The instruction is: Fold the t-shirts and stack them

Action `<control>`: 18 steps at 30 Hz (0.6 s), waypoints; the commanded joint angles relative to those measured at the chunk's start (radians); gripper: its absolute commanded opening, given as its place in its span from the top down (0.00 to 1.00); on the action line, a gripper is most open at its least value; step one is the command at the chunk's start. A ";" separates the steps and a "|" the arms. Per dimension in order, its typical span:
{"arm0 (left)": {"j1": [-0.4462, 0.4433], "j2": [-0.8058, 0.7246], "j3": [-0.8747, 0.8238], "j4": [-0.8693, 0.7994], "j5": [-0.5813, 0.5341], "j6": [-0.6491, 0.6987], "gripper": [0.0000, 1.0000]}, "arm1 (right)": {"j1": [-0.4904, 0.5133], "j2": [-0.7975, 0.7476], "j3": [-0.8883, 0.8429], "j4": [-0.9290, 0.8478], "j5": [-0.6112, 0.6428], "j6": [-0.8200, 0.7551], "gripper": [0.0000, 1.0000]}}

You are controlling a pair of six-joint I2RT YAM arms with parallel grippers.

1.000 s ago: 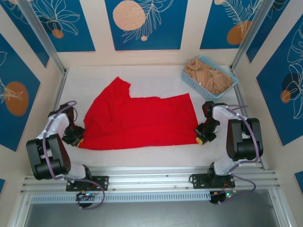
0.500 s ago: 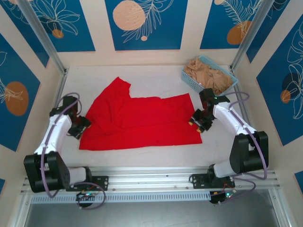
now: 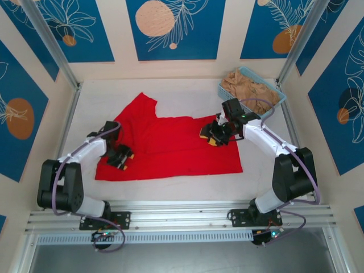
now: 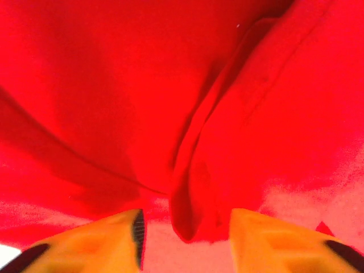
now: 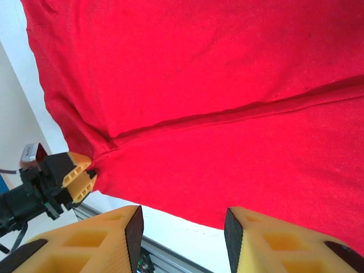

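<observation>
Top external view, so here's where things stand: the red t-shirt (image 3: 170,148) is lying folded in half lengthwise in the middle of the table (image 3: 182,94), mostly flat, with one sleeve poking up toward the back left and some rumpling along its left side. I wouldn't call that fully folded, more like folded once and ready for more folding. The tan shirts (image 3: 253,90) are heaped in the blue basket (image 3: 236,102) at the back right corner, well apart from the red one, so none of them looks started, and there's no stack anywhere on the table. The left tool (image 3: 120,157) sits low over the shirt's left edge; its wrist view shows the jaws parted with a raised ridge of red cloth lying between them, not pinched as far as I can tell. The right tool (image 3: 211,135) hangs over the upper right part of the shirt, jaws also apart and holding nothing. My read: very early days, the first fold is done, but the other folds and the whole stacking bit are left to do.
</observation>
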 commanded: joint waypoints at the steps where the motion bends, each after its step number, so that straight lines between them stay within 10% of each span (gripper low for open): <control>1: -0.016 0.051 0.047 0.045 -0.010 -0.013 0.71 | -0.003 -0.009 0.007 0.002 -0.044 -0.013 0.56; 5: -0.032 0.099 0.123 0.031 -0.046 0.015 1.00 | -0.010 -0.018 -0.004 -0.001 -0.042 -0.007 0.57; 18: -0.170 0.417 0.576 -0.245 -0.205 0.267 1.00 | -0.057 -0.017 -0.016 -0.020 -0.056 0.005 0.59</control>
